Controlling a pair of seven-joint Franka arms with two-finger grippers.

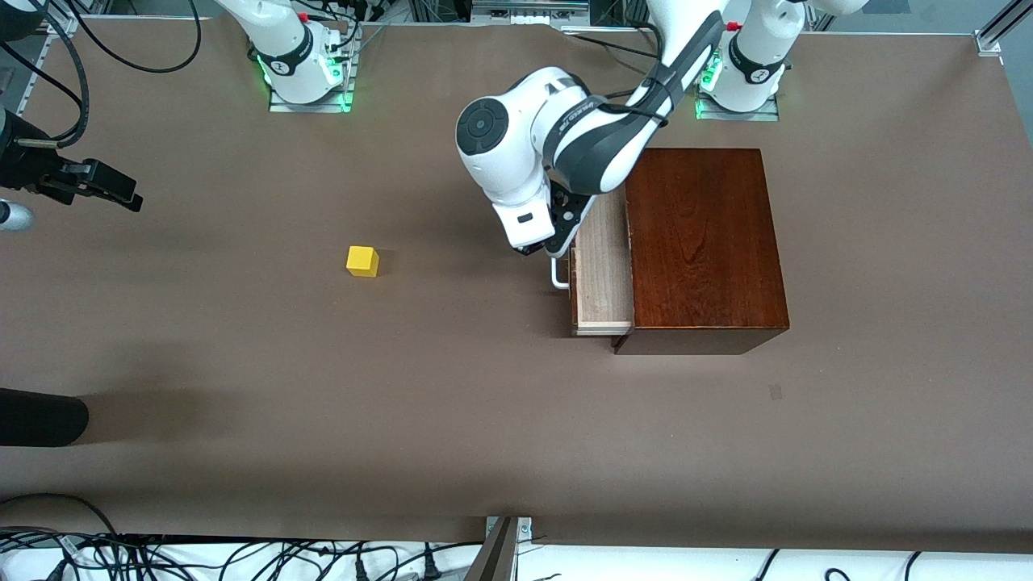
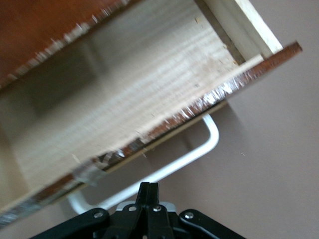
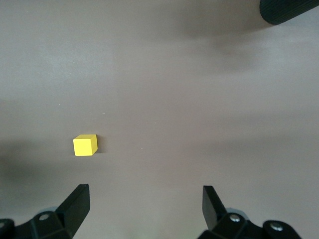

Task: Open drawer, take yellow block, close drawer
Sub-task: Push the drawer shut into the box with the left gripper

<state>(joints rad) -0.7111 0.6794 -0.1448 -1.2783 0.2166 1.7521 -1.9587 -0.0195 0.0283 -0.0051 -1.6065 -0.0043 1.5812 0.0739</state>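
Observation:
The drawer (image 1: 601, 266) of the dark mahogany box (image 1: 702, 242) stands partly pulled out, and its pale wooden tray (image 2: 124, 94) shows nothing inside. My left gripper (image 1: 539, 246) is at the drawer's front, shut with nothing between its fingers (image 2: 148, 188), right against the white bar handle (image 2: 199, 149). The yellow block (image 1: 362, 261) lies on the bare table, away from the drawer toward the right arm's end. My right gripper (image 1: 121, 194) hangs open over the table at that end. In the right wrist view the yellow block (image 3: 85, 145) sits well clear of the gripper (image 3: 144, 191).
A dark rounded object (image 1: 40, 415) pokes in at the right arm's end of the table, nearer to the front camera than the block; the right wrist view catches it too (image 3: 289, 10). Cables run along the table's near edge (image 1: 242, 557).

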